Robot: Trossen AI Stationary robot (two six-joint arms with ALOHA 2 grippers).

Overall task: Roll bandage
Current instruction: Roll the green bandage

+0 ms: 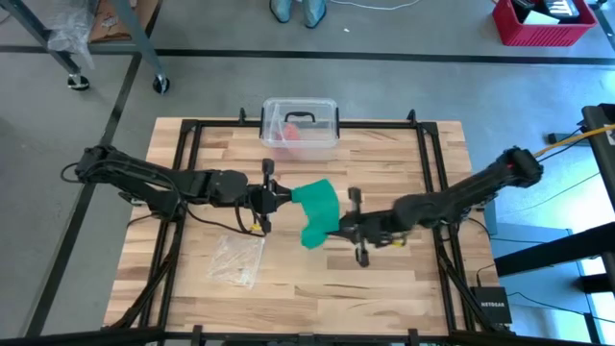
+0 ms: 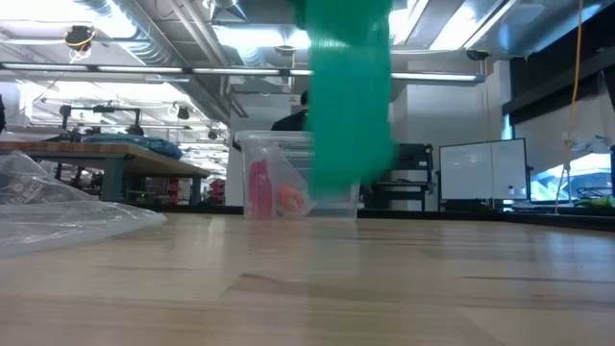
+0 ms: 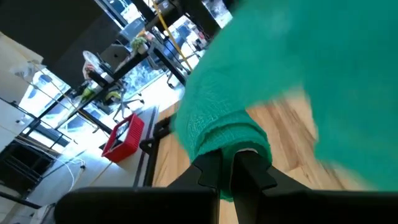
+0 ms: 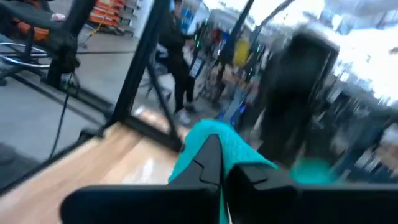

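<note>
Nearest the front edge of the light wooden slatted table (image 1: 384, 288), a thin clear crumpled plastic wrapper (image 1: 237, 258) lies flat on the left side, well apart from the cloth. Just beyond it, over the middle of the table, the long soft green stretchy bandage (image 1: 317, 211) hangs lifted between the two dark arms; in the low view its strip (image 2: 351, 86) drops from above and ends clear of the tabletop. The left gripper (image 1: 281, 195) reaches in from the left and is clenched on the bandage's upper left end, the cloth bunched over its fingertips (image 3: 245, 163) in the left wrist view. The right gripper (image 1: 338, 229) comes in from the right, slightly nearer the front, and is pinched tight on the bandage's lower right edge, green cloth showing around its closed fingers (image 4: 214, 165). Farther back, near the table's rear edge, stands a clear plastic box with a black handle (image 1: 301, 125), holding pink and orange items.
</note>
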